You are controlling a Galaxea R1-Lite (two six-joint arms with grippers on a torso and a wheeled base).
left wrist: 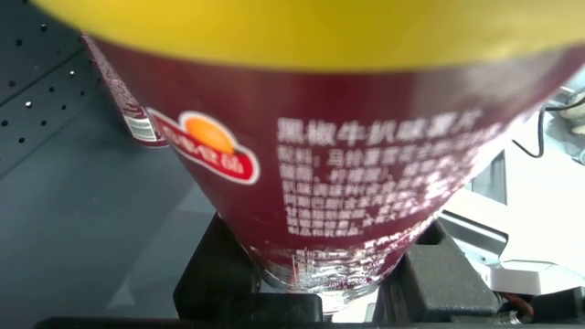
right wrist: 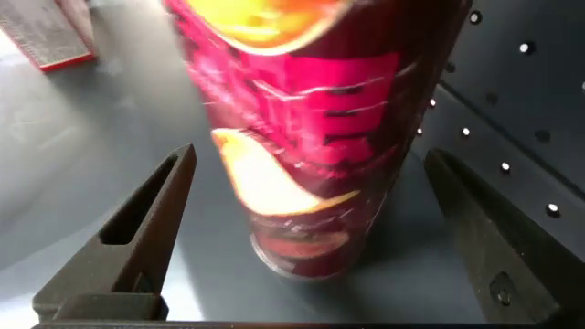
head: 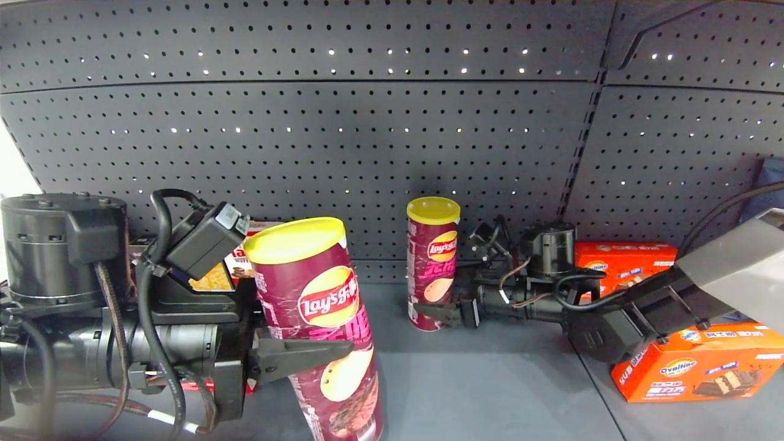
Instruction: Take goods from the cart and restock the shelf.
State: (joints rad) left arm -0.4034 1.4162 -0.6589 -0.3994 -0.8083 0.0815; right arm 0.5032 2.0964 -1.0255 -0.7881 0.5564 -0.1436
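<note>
Left gripper (head: 334, 361) pinches a tilted can (head: 312, 306); level it before release. Right gripper (right wrist: 311, 155) straddles the standing can (head: 433, 263), spread

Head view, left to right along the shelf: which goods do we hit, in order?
In order: near chips can → far chips can → rear orange box → front orange box.

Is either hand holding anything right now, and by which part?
The left hand grips the maroon cylindrical chip can with a yellow lid by its lower half. The right hand, open, holds nothing.
</note>
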